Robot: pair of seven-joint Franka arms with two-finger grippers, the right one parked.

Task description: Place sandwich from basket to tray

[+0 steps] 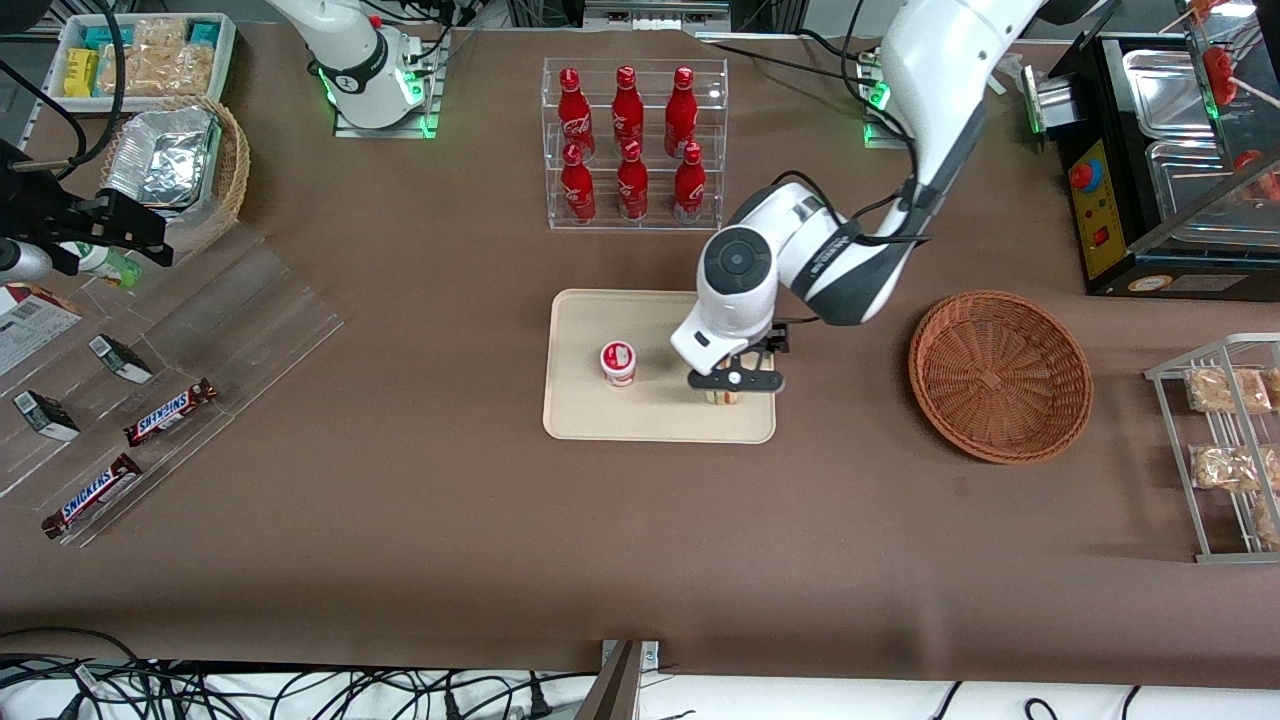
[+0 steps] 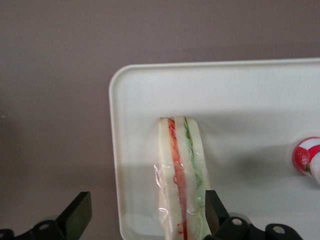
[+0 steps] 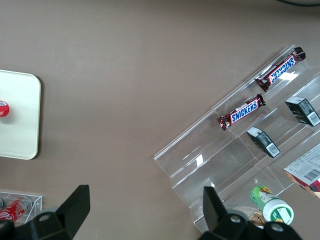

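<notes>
The clear-wrapped sandwich (image 2: 180, 165) stands on edge on the cream tray (image 2: 240, 100), near the tray corner closest to the basket. My left gripper (image 2: 146, 220) is open and well above it, its fingers wide apart; one black finger (image 2: 214, 209) overlaps the green-filling side in my left wrist view, the other (image 2: 79, 214) hangs over the brown table off the tray. In the front view the gripper (image 1: 735, 385) covers most of the sandwich (image 1: 722, 398) on the tray (image 1: 580, 405). The reddish-brown wicker basket (image 1: 1000, 375) sits empty beside the tray, toward the working arm's end.
A small red-and-white lidded cup (image 1: 618, 362) stands mid-tray. A clear rack of red bottles (image 1: 630, 140) is farther from the front camera than the tray. A wire rack of bagged snacks (image 1: 1225, 440) and a black appliance (image 1: 1150, 170) are toward the working arm's end.
</notes>
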